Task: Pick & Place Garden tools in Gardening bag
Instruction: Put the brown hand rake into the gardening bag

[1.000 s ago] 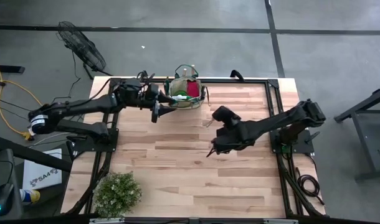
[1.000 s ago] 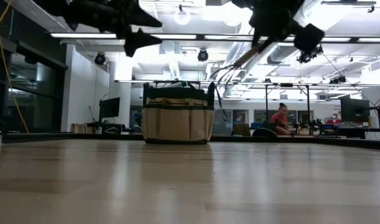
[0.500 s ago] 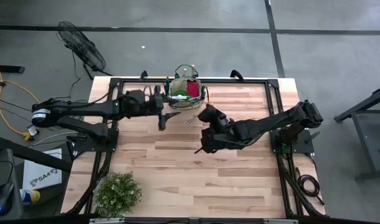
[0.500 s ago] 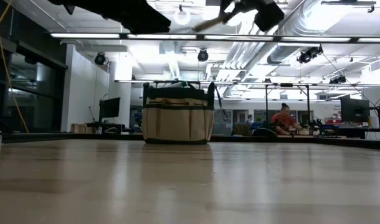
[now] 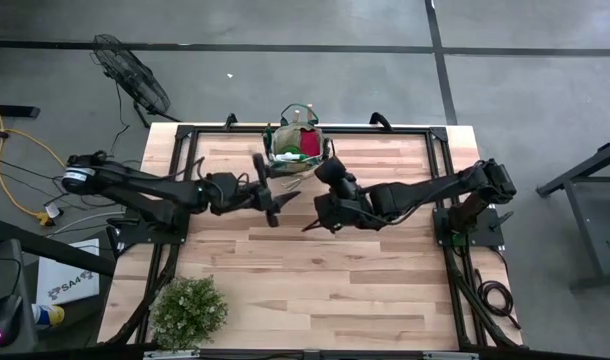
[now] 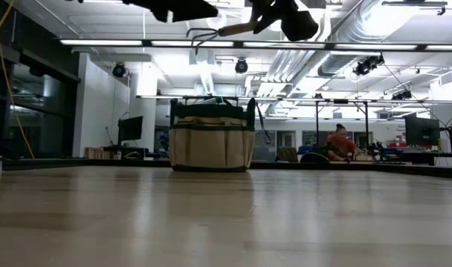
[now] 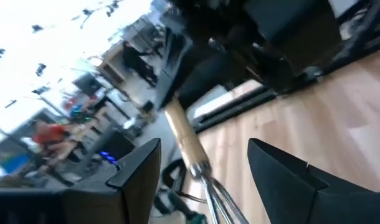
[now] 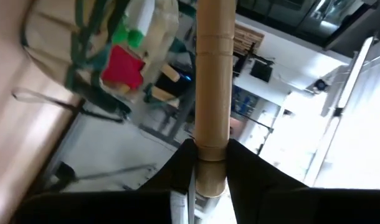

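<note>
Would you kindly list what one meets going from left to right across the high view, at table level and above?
Bushy green plant → left gripper, open → gardening bag → right gripper, shut on the wire rake.

The right claw [image 8: 210, 163] clamps the rake's wooden handle [image 8: 213, 74], with the gardening bag [image 8: 96, 56] beyond.

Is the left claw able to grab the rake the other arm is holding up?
Probably yes. The left claw is open, and the rake lies between its fingers, with the right claw gripping the wooden handle.
</note>
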Robot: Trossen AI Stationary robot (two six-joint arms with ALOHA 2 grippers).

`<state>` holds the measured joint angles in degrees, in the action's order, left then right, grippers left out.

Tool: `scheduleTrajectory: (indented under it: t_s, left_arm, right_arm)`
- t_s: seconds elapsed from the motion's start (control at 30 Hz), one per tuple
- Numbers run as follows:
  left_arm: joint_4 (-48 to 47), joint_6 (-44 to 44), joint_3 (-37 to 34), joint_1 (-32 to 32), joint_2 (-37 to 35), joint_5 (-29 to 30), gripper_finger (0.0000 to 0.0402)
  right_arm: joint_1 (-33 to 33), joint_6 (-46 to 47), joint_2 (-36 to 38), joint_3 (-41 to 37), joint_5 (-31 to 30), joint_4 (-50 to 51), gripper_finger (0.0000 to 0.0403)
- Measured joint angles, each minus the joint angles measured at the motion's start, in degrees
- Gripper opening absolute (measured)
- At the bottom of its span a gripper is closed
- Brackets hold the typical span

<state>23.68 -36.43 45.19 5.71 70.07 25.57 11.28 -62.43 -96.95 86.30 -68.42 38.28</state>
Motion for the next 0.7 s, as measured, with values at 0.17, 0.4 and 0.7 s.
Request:
scheduleTrajectory:
  t_s: [0.17,0.4,0.7]
  left_arm:
    - [6.0,-5.2,1.0,0.4,6.5,9.0,0.0234]
    - [6.1,-10.3,9.0,0.4,15.5,17.4,0.0234]
    - [2.1,-11.7,15.4,0.4,21.0,22.6,0.0234]
  right_arm:
    - [-0.6,6.1,0.0,0.0,4.4,0.0,0.0051]
    - [-0.7,11.2,0.0,-0.1,5.4,0.9,0.0051]
    - [-0.6,16.2,0.0,-0.1,6.1,2.0,0.0051]
